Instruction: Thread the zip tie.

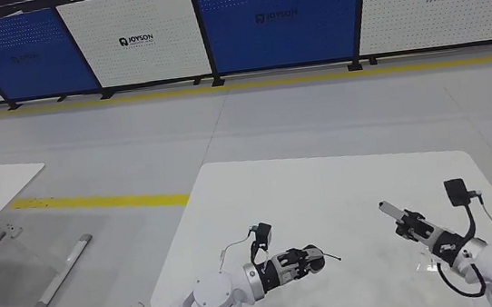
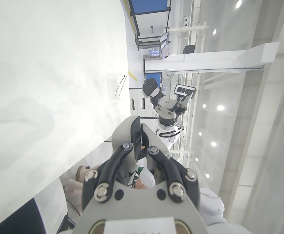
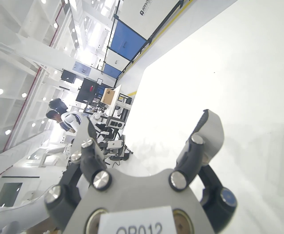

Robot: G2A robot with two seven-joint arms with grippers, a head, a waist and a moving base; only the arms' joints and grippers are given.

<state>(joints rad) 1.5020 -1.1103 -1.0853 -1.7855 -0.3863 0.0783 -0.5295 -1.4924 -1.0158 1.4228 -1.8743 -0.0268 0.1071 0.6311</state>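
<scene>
The left tool (image 2: pixel 140 129) is pinched shut on the zip tie (image 2: pixel 120 86), holding it above the worktop (image 2: pixel 55 77). The right tool (image 3: pixel 147 118) gapes wide, empty, beyond the zip tie. Threading looks unstarted: the feed remains.

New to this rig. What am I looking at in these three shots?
It is a two-armed robot at a white table. The top view looks down from a camera above the arms. The other two views come from a camera on each wrist, looking along that arm's tool. The left tool is shut, and a thin black zip tie sticks out from its jaws. The right tool is wide open and empty. The left tool holds the zip tie above the table. The job is to thread it.
</scene>
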